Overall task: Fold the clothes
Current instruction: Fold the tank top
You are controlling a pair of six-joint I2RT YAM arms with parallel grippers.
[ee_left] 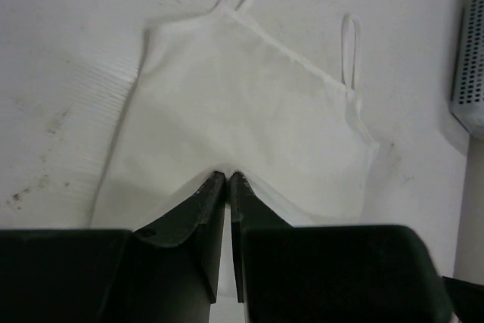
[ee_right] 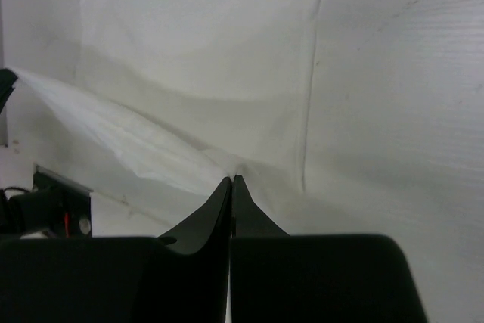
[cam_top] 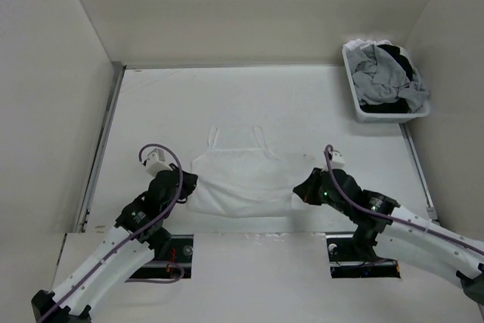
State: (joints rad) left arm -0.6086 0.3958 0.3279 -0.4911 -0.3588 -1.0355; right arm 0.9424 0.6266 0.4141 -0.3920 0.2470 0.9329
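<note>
Thin white garment [cam_top: 240, 179] spread flat on table [cam_top: 151, 111] near front edge, hem corners pinched in closed left gripper [ee_left: 228, 178] and closed right gripper [ee_right: 231, 181]; raised hem clearest from right wrist, straps [cam_top: 261, 138] only from top and left wrist.

The spread garment is thin matt white cloth; the basket [cam_top: 386, 118] is perforated white plastic.

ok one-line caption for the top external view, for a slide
Left gripper and right gripper pinch the near corners of the white garment spread on the table, laundry basket at far right.
</note>
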